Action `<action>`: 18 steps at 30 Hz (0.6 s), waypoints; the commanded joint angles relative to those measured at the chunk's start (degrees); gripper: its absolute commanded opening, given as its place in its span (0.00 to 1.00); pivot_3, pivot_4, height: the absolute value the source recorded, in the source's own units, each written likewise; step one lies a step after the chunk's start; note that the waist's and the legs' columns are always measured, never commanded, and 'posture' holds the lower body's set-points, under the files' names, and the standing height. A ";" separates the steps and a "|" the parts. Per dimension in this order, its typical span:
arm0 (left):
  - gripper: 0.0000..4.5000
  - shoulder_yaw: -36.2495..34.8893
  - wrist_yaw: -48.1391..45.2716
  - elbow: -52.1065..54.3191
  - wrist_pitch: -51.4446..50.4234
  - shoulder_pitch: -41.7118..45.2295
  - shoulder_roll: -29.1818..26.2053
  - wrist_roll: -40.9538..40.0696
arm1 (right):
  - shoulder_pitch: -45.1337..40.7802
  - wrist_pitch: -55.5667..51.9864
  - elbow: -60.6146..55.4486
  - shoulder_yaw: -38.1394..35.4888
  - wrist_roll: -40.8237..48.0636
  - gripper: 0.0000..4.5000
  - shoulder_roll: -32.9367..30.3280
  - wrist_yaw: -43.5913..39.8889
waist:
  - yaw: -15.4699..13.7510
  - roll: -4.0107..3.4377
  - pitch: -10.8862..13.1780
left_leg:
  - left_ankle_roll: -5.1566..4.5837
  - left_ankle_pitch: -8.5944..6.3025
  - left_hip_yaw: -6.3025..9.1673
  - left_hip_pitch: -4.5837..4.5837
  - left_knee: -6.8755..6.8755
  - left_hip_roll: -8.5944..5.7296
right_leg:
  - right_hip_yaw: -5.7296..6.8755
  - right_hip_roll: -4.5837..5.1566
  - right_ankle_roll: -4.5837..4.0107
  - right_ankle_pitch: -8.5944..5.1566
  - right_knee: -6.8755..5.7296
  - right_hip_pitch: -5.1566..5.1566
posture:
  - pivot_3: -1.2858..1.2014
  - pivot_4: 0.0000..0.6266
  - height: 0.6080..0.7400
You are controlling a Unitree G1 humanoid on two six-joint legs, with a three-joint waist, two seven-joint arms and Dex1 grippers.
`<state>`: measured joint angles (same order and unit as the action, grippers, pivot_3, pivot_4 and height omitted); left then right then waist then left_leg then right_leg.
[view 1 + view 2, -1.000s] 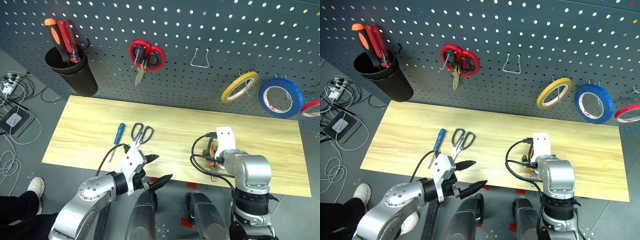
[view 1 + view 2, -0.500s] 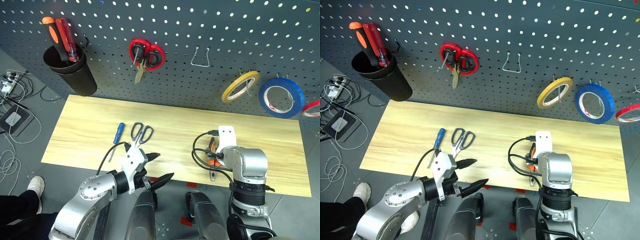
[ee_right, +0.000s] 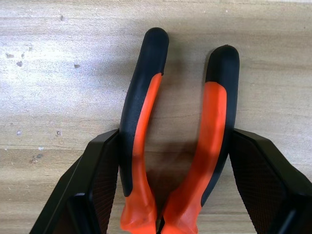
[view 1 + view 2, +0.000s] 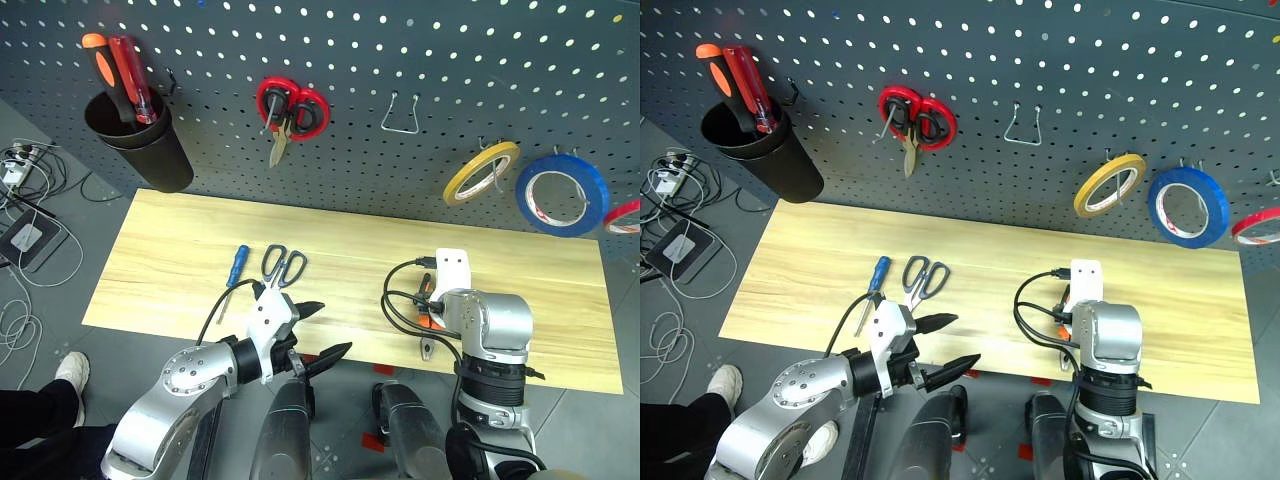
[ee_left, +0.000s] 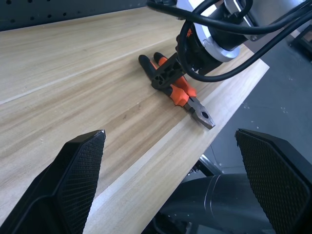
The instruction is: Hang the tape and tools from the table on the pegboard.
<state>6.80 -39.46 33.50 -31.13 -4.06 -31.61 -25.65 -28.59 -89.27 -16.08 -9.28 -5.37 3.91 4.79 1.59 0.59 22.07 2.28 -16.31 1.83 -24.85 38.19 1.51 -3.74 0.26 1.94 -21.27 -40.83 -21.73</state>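
Pliers (image 3: 175, 146) with orange-and-black handles lie flat on the table (image 4: 180, 250), close to its front edge, and they are my present object. My right gripper (image 3: 175, 175) stands over them with one finger (image 3: 97, 185) touching the outside of each handle; I judge the grip has closed on them, and the pliers are not lifted. From the pliers toward the robot's left, well apart, lie the scissors with dark blue handles (image 4: 284, 266), and just beside them the small blue-handled screwdriver (image 4: 237, 266); both are untouched on the wood. My left gripper (image 4: 315, 332) hangs at the front edge near those two, its fingers wide apart and holding nothing.

Behind the pliers, on the pegboard (image 4: 400, 50), the blue tape (image 4: 561, 195) already hangs on a hook, next to a yellow roll (image 4: 480, 172). So I judge the tape part done, and three tools are left: pliers first, then scissors and screwdriver. An empty wire hook (image 4: 400, 115) stands above and behind the pliers, and it seems a possible place for them.
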 commanded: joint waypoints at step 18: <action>1.00 -6.19 3.39 10.52 -2.18 0.96 0.59 -8.79 | 24.19 45.65 -26.00 6.86 19.11 0.69 -28.07 -31.72 | 0.17 0.48 -1.68 | 0.13 0.08 -0.33 -0.07 -0.09 0.24 | 0.31 0.00 0.00 0.00 0.49 -0.04 | 0.54 0.40 1.00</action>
<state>2.43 -37.05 40.86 -32.90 -3.13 -31.23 -32.54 -3.36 -47.00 -37.57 0.10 11.50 -25.72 -28.25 1.76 1.07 20.39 2.53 -16.16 1.53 -24.93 38.09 1.78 -3.36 0.27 1.95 -21.27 -40.35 -21.79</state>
